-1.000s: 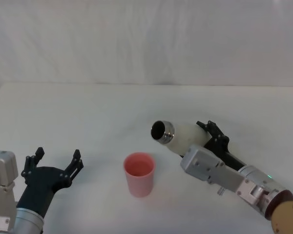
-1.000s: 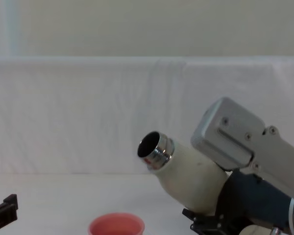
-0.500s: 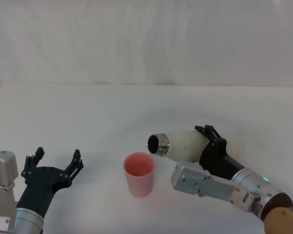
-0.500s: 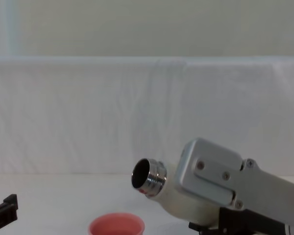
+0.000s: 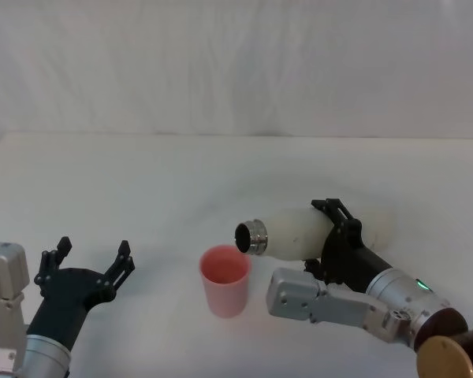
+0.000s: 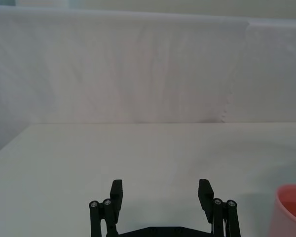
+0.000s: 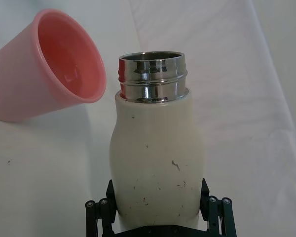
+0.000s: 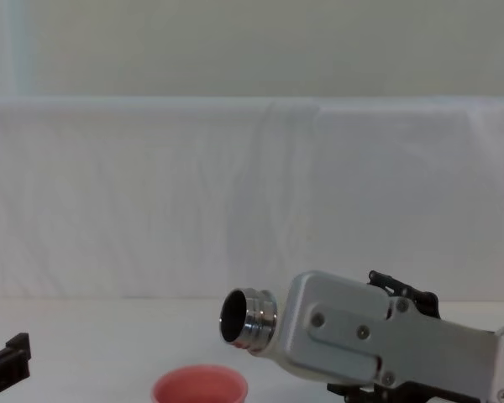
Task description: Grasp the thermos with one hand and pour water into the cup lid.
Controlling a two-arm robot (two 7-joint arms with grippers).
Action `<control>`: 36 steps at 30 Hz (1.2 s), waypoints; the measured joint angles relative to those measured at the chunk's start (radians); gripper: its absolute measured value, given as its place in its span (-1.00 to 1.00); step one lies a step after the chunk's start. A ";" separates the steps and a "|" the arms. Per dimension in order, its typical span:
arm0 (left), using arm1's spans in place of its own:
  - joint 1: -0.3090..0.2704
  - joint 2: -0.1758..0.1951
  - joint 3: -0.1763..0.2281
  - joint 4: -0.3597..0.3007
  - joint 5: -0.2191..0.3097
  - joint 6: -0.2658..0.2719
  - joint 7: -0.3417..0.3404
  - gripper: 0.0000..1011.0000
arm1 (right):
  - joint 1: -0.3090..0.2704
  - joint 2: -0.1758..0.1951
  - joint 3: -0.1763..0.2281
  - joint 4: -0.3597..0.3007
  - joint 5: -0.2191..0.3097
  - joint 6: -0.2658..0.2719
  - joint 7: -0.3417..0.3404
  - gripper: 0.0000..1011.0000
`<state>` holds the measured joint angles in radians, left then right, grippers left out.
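The cup lid [image 5: 225, 280] looks empty; right gripper [image 7: 158, 207] clamps the cream thermos [image 5: 293, 232], steel neck tipped just above the cup's rim; left gripper [image 5: 87, 266] splayed

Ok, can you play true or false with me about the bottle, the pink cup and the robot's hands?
1. The right gripper holds the thermos. True.
2. The thermos stands upright on the table. False: it is tipped nearly sideways, its steel neck pointing toward the cup lid.
3. The cup lid lies on its side. False: it stands upright, open end up.
4. The left gripper is open and holds nothing. True.
5. The thermos has its cap on. False: its mouth is open.
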<state>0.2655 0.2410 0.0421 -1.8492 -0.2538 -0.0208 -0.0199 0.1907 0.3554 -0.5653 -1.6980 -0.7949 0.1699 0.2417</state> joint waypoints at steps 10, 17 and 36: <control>0.000 0.000 0.000 0.000 0.000 0.000 0.000 0.98 | 0.016 -0.007 -0.013 0.005 -0.057 0.004 0.005 0.90; 0.000 0.000 0.000 0.000 0.000 0.000 0.000 0.98 | 0.023 -0.006 -0.020 0.008 -0.083 0.007 0.010 0.90; 0.000 0.000 0.000 0.000 0.000 0.000 0.000 0.98 | 0.041 0.002 -0.040 0.002 -0.145 0.019 0.026 0.90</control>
<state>0.2655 0.2409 0.0421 -1.8492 -0.2539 -0.0207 -0.0199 0.2314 0.3573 -0.6054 -1.6959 -0.9401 0.1889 0.2674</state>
